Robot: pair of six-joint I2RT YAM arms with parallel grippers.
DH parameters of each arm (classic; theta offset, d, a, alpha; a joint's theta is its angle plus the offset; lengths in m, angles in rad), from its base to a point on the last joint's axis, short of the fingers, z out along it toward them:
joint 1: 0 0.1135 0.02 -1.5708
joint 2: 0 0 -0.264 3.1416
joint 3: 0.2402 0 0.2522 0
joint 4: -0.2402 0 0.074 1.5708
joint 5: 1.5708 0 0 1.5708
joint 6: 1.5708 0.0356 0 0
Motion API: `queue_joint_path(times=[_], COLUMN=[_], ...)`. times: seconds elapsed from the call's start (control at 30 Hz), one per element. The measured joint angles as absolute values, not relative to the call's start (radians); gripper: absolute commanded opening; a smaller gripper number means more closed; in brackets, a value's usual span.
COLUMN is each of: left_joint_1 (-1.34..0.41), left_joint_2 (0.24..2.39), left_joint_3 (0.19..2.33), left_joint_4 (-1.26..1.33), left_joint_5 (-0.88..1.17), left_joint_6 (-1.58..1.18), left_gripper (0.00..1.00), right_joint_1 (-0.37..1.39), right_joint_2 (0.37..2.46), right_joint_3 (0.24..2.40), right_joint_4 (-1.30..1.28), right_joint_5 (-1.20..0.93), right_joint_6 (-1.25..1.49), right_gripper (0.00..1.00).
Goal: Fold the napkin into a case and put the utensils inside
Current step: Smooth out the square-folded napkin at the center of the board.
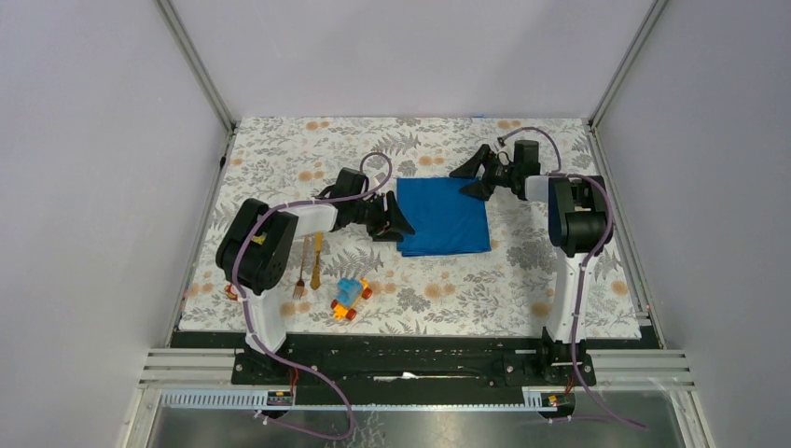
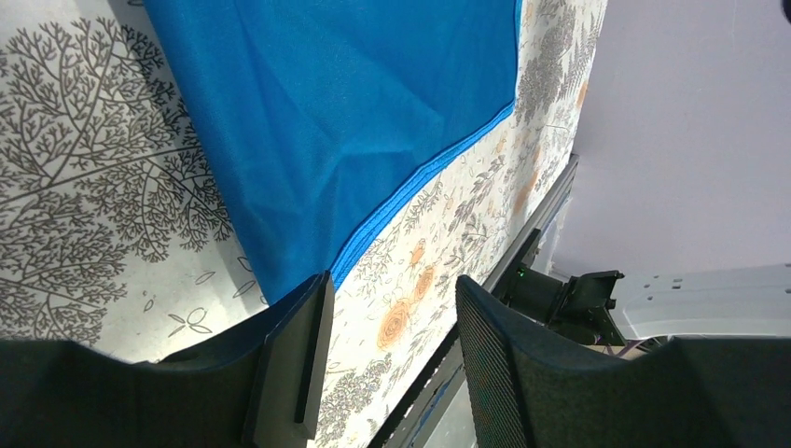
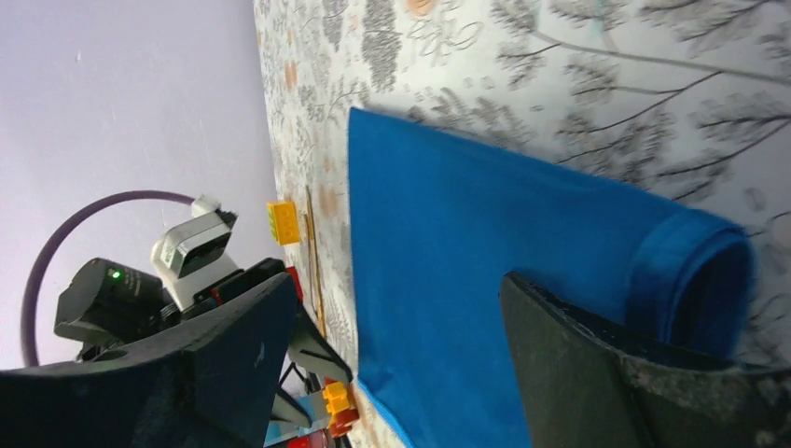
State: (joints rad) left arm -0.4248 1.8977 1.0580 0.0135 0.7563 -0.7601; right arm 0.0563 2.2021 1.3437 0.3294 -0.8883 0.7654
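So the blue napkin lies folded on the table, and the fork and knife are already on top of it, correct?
Not quite. In the top view the fork and knife lie on the tablecloth, to the left of the napkin and apart from it. The rest is right.

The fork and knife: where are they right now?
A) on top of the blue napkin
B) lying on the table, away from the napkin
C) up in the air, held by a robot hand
B: the fork and knife lie side by side on the flowery tablecloth, apart from the napkin, with nothing gripping them.
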Motion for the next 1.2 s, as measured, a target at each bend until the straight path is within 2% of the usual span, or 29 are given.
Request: queue_joint_path(times=[0.1, 0.3, 0.53, 0.63, 0.77, 0.83, 0.9, 1.03, 1.2], left_joint_1=[-0.427, -0.439, -0.439, -0.429, -0.396, -0.384, -0.376, -0.381, -0.401], left_joint_2=[1.911, 1.930, 1.829, 1.781, 1.787, 1.810, 1.841, 1.904, 1.944], left_joint_3=[1.058, 1.058, 1.057, 1.058, 1.058, 1.058, 1.058, 1.058, 1.053], left_joint_4=[0.026, -0.015, -0.094, -0.097, -0.102, -0.103, -0.099, -0.078, -0.048], left_joint_5=[0.760, 0.732, 0.699, 0.699, 0.698, 0.696, 0.696, 0.700, 0.701], left_joint_6=[-0.760, -0.715, -0.668, -0.654, -0.650, -0.651, -0.659, -0.680, -0.701], left_gripper=[0.56, 0.61, 0.65, 0.62, 0.56, 0.49, 0.44, 0.43, 0.29], right_joint_1=[0.044, 0.030, 0.030, 0.029, 0.015, -0.002, -0.026, -0.053, -0.052], right_joint_2=[2.261, 2.283, 2.062, 1.919, 1.768, 1.723, 1.713, 1.726, 1.745], right_joint_3=[1.359, 1.413, 1.376, 1.338, 1.235, 1.159, 1.087, 1.003, 0.993], right_joint_4=[0.358, 0.315, -0.043, -0.179, -0.284, -0.315, -0.337, -0.377, -0.371], right_joint_5=[-0.907, -0.905, -0.693, -0.593, -0.533, -0.534, -0.540, -0.543, -0.559], right_joint_6=[0.777, 0.761, 0.641, 0.591, 0.531, 0.511, 0.497, 0.483, 0.461], right_gripper=[0.84, 0.88, 0.89, 0.84, 0.62, 0.54, 0.52, 0.53, 0.49])
